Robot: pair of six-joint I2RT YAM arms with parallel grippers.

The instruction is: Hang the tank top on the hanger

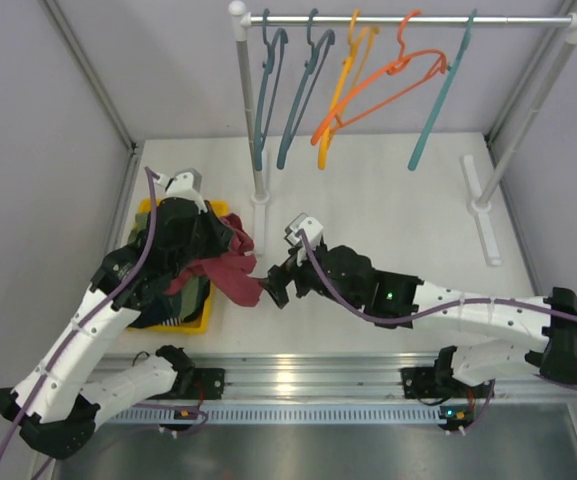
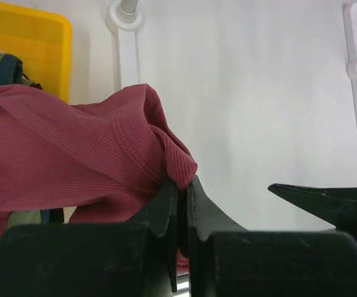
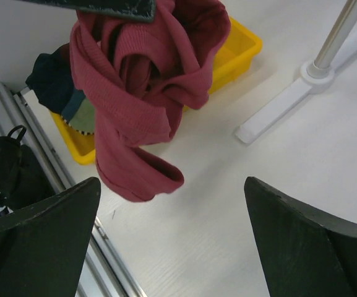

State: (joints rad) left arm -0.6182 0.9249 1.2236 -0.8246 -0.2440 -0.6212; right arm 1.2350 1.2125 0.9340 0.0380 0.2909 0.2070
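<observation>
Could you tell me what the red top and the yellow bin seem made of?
The red top looks like soft ribbed knit cloth, matte; fine ridges show and it folds limply. The yellow bin seems rigid plastic, smooth, with a moulded rim.

Tank top (image 1: 230, 268): maroon ribbed knit, bunched and twisted into a ropey wad, not spread out. One fold is pinched between the closed jaws of the left gripper (image 2: 183, 182). The rest hangs off that grip, with the lower end dangling over the bench just right of the yellow bin (image 1: 200, 322).

Hanger (image 1: 444, 92): thin light teal-green plastic, hooked on the rail (image 1: 508, 19), rightmost in the row. It hangs tilted, well apart from the top.
</observation>
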